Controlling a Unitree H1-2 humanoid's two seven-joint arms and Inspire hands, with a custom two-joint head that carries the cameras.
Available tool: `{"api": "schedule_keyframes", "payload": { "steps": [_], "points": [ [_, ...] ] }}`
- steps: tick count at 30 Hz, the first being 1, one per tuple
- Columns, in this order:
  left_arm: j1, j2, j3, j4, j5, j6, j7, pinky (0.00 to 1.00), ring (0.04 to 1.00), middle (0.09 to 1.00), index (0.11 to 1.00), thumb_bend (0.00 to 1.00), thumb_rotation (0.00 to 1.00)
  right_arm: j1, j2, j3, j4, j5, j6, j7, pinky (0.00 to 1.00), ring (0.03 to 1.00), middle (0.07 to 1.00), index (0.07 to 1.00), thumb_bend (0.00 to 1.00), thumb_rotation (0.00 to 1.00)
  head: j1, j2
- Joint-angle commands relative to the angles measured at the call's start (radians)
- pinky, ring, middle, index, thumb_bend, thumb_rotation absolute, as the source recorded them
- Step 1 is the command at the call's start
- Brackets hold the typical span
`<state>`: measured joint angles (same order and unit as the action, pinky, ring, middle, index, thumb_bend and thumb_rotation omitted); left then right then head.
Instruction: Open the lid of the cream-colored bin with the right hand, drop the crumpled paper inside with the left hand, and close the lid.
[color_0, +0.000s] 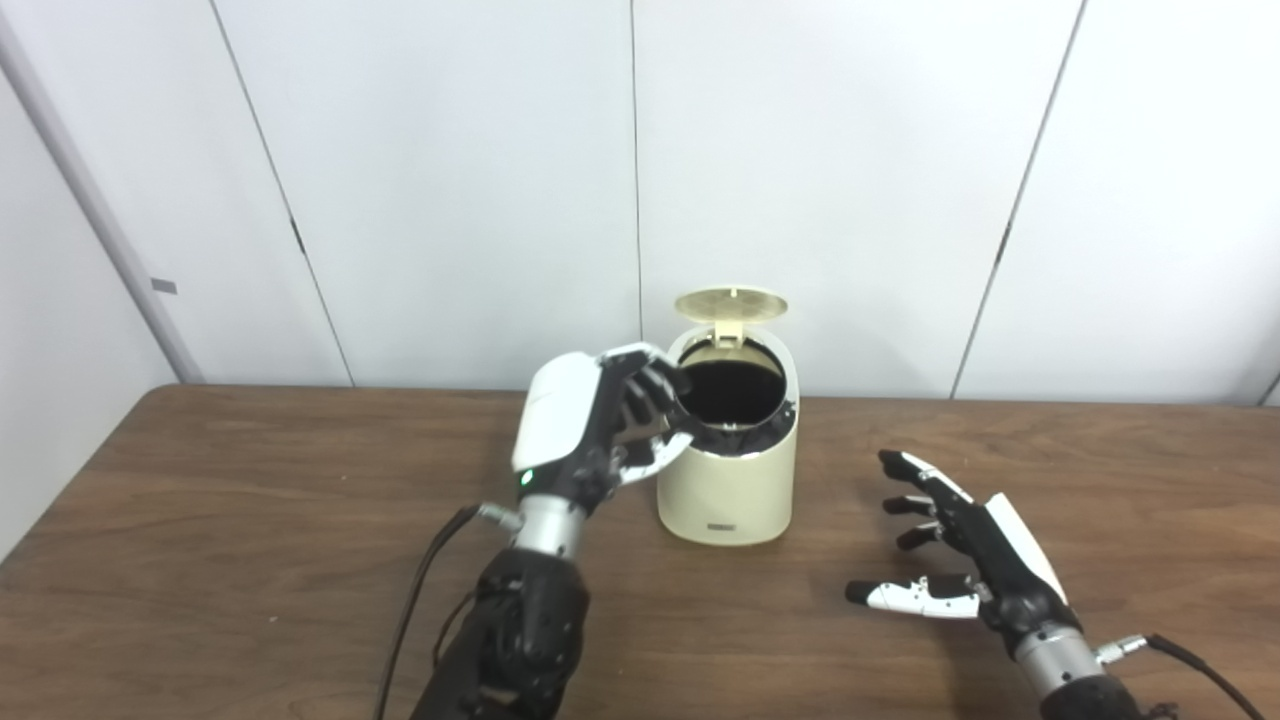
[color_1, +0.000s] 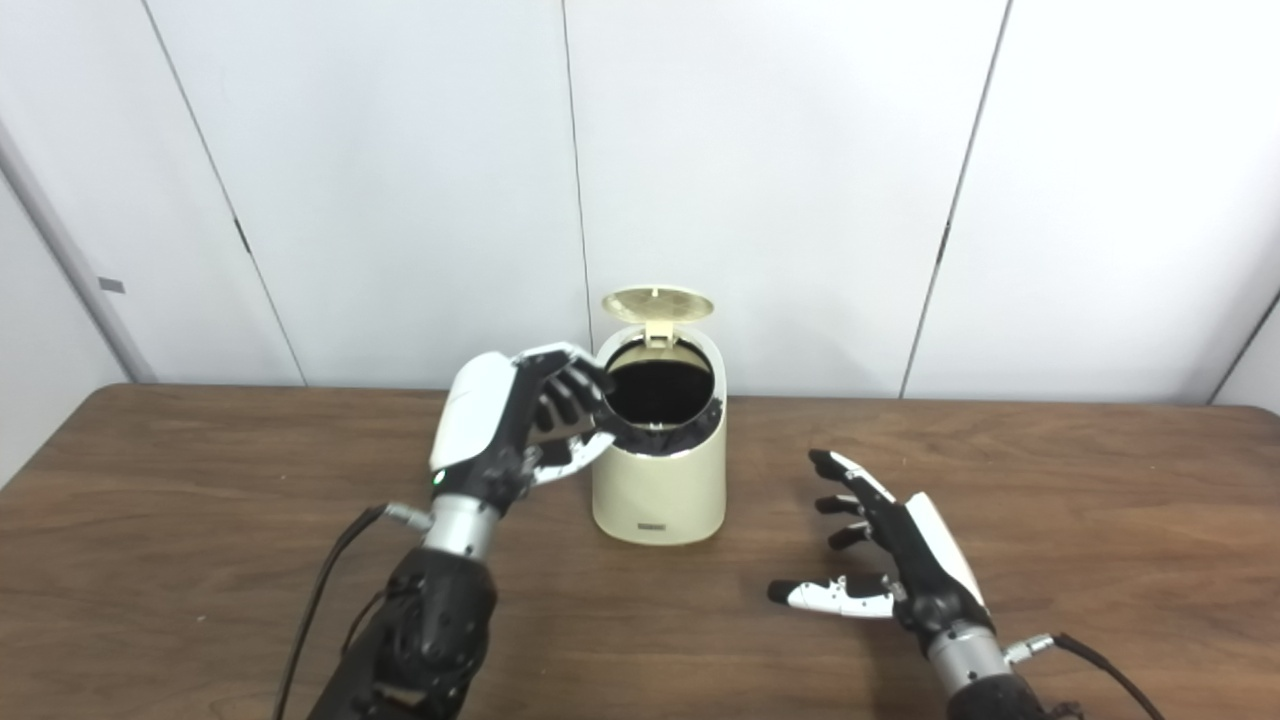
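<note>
The cream-colored bin (color_0: 725, 490) stands on the brown table near its back edge. Its round lid (color_0: 731, 304) stands up, hinged at the back, and the inside looks dark. My left hand (color_0: 600, 420) is raised at the bin's left side with its fingers loosely bent over the rim. I see no crumpled paper in it or anywhere on the table. My right hand (color_0: 960, 550) hovers low over the table to the right of the bin and nearer to me, apart from it, with fingers spread and empty.
The table (color_0: 250, 520) runs wide to both sides, and its back edge meets a white panelled wall (color_0: 450, 180). A black cable (color_0: 410, 600) trails from my left wrist.
</note>
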<state>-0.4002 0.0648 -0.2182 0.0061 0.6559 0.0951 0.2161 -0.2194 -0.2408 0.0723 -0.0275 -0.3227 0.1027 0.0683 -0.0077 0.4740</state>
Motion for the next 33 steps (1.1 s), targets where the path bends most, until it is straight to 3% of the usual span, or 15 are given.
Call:
{"api": "schedule_keyframes", "payload": {
  "steps": [1, 7, 11, 12, 13, 14, 16, 21, 27, 33],
  "points": [
    [-0.005, 0.003, 0.019, -0.057, -0.023, -0.04, 0.01, 0.32, 0.404, 0.471, 0.538, 0.5, 0.0, -0.031, -0.013, -0.016, -0.031, 0.011, -0.034, -0.013, 0.61, 0.768, 0.887, 0.87, 0.68, 0.14, -0.001, 0.001],
    [0.073, 0.009, 0.08, -0.099, -0.138, -0.064, -0.014, 0.34, 0.415, 0.473, 0.533, 0.5, 0.0, -0.047, -0.015, -0.025, -0.055, -0.002, -0.014, -0.014, 0.59, 0.748, 0.88, 0.868, 0.68, 0.17, -0.009, -0.004],
    [0.122, 0.02, 0.128, -0.11, -0.271, -0.072, -0.073, 0.39, 0.421, 0.504, 0.532, 0.5, 0.0, -0.085, -0.021, -0.033, -0.044, 0.006, -0.067, -0.024, 0.61, 0.761, 0.863, 0.852, 0.68, 0.24, -0.013, -0.012],
    [0.131, 0.027, 0.133, -0.108, -0.287, -0.078, -0.084, 0.43, 0.484, 0.499, 0.517, 0.51, 0.0, -0.095, -0.023, -0.033, -0.043, 0.007, -0.074, -0.021, 0.62, 0.766, 0.863, 0.852, 0.67, 0.26, -0.013, -0.014],
    [0.14, 0.033, 0.137, -0.102, -0.298, -0.087, -0.092, 0.47, 0.54, 0.582, 0.505, 0.51, 0.04, -0.106, -0.026, -0.033, -0.043, 0.006, -0.074, -0.016, 0.62, 0.771, 0.865, 0.853, 0.66, 0.28, -0.016, -0.019],
    [0.148, 0.038, 0.141, -0.095, -0.312, -0.098, -0.098, 0.5, 0.576, 0.626, 0.601, 0.6, 0.08, -0.117, -0.029, -0.032, -0.044, 0.004, -0.07, -0.013, 0.63, 0.775, 0.866, 0.854, 0.66, 0.3, -0.018, -0.023],
    [0.16, 0.043, 0.149, -0.082, -0.335, -0.117, -0.104, 0.54, 0.627, 0.685, 0.704, 0.68, 0.13, -0.139, -0.032, -0.03, -0.051, -0.001, -0.054, -0.005, 0.65, 0.782, 0.865, 0.855, 0.67, 0.34, -0.023, -0.03],
    [0.185, 0.048, 0.165, -0.049, -0.36, -0.159, -0.102, 0.55, 0.66, 0.723, 0.743, 0.69, 0.14, -0.194, -0.038, -0.023, -0.057, -0.003, -0.029, 0.014, 0.67, 0.795, 0.875, 0.865, 0.66, 0.37, -0.038, -0.054],
    [0.203, 0.047, 0.172, -0.015, -0.357, -0.19, -0.096, 0.55, 0.648, 0.708, 0.738, 0.7, 0.1, -0.272, -0.046, -0.01, -0.067, -0.019, -0.011, 0.041, 0.67, 0.795, 0.872, 0.858, 0.63, 0.31, -0.046, -0.069],
    [0.21, 0.038, 0.173, 0.001, -0.349, -0.202, -0.088, 0.54, 0.634, 0.697, 0.729, 0.7, 0.08, -0.347, -0.058, 0.015, -0.064, -0.046, 0.013, 0.073, 0.67, 0.797, 0.862, 0.847, 0.63, 0.39, -0.042, -0.069]
  ]
}}
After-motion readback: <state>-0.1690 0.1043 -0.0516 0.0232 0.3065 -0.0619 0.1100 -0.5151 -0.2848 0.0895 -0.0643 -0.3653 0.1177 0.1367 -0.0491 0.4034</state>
